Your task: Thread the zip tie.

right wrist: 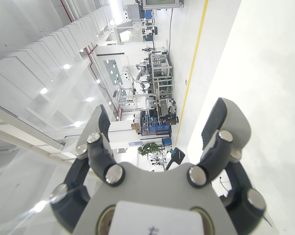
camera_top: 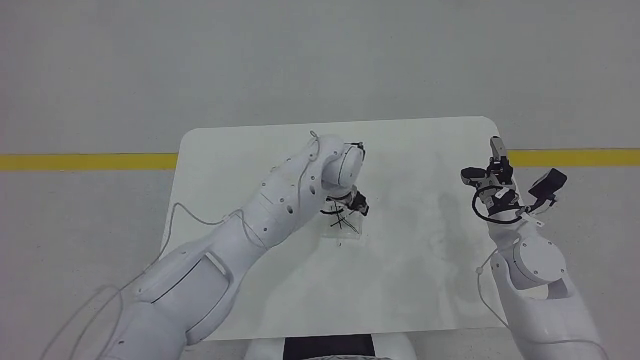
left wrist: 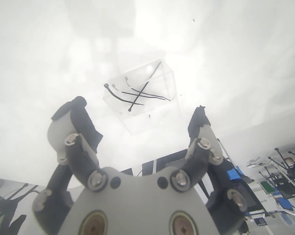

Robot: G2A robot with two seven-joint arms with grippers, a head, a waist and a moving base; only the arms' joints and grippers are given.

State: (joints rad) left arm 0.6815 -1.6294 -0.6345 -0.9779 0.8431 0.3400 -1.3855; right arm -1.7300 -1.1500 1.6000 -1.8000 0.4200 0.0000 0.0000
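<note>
Several thin black zip ties [left wrist: 137, 94] lie crossed inside a small clear box [left wrist: 170, 74] on the white table; in the top view the zip ties [camera_top: 343, 224] show as a dark tangle near the table's middle. My left gripper [left wrist: 140, 105] hovers just above the box, open, with nothing between its black fingertips [left wrist: 76, 103]. In the top view the left gripper [camera_top: 354, 203] sits over the box. My right gripper [right wrist: 162, 113] is open and empty, raised at the table's right edge and pointing away from the table; the top view has the right gripper [camera_top: 497, 165] there.
The white table [camera_top: 420, 260] has rounded corners and bare surface between the two arms. Yellow floor lines [camera_top: 90, 161] run behind it. A tiny dark speck [left wrist: 193, 20] lies on the table beyond the box.
</note>
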